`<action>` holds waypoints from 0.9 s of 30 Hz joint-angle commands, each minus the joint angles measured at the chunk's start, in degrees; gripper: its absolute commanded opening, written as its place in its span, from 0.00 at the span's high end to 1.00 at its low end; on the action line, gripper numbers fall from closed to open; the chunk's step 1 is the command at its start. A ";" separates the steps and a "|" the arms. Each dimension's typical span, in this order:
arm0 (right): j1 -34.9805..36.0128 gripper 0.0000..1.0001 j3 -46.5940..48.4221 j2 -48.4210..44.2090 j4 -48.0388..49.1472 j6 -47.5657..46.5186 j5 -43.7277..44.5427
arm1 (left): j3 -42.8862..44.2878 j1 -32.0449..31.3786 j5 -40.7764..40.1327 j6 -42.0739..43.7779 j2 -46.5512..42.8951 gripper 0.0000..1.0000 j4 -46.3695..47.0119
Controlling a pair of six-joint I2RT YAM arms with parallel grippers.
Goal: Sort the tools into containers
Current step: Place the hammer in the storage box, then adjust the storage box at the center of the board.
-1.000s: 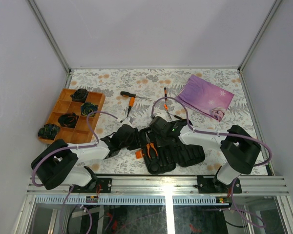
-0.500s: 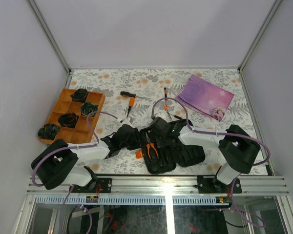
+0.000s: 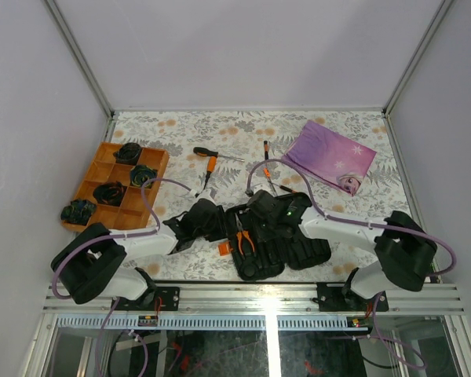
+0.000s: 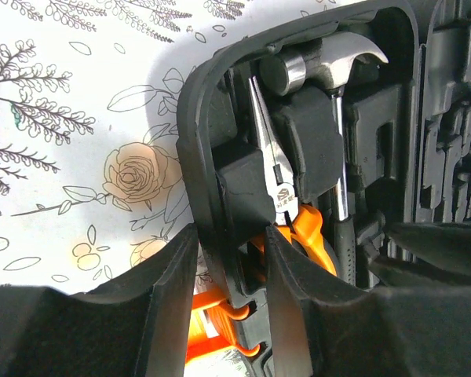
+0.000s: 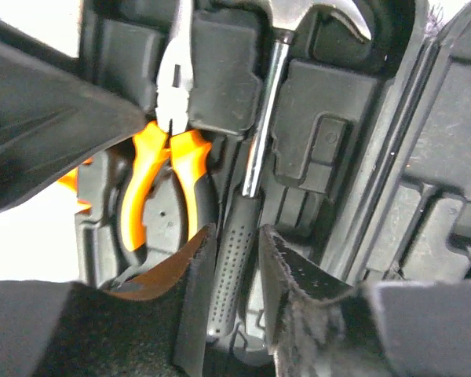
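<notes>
The black tool case (image 3: 294,250) lies open near the front middle. Orange-handled pliers (image 3: 243,240) and a steel-headed hammer sit in its moulded slots. In the left wrist view the pliers (image 4: 281,188) and hammer head (image 4: 330,61) lie side by side. My left gripper (image 3: 217,228) is shut on the case's left wall (image 4: 220,196), just above the orange latch (image 4: 208,310). My right gripper (image 3: 261,220) is over the case. In the right wrist view its fingers stand narrowly open on either side of the hammer's black handle (image 5: 232,263), which lies in its slot beside the pliers (image 5: 161,181).
Screwdrivers lie on the floral cloth behind the case: a black-handled one (image 3: 206,151), an orange one (image 3: 210,167) and another (image 3: 266,159). An orange divided tray (image 3: 100,169) with black coiled lumps stands at the left. A purple bag (image 3: 331,155) lies at the back right.
My right arm has risen a little over the case, its elbow moving right and nearer the front. The left arm and the case have not moved.
</notes>
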 commanded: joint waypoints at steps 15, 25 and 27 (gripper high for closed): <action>-1.61 0.56 -9.65 -23.23 -5.91 2.70 12.12 | 4.42 2.41 -4.28 6.24 -2.20 0.76 -12.65; -5.09 0.62 -13.08 -17.75 -0.88 5.01 -2.72 | 6.47 2.97 -4.04 7.72 -7.91 0.56 -16.41; -5.10 0.63 -13.27 -16.08 -0.18 5.63 -4.82 | 6.65 3.20 -4.26 8.07 -9.37 0.53 -17.56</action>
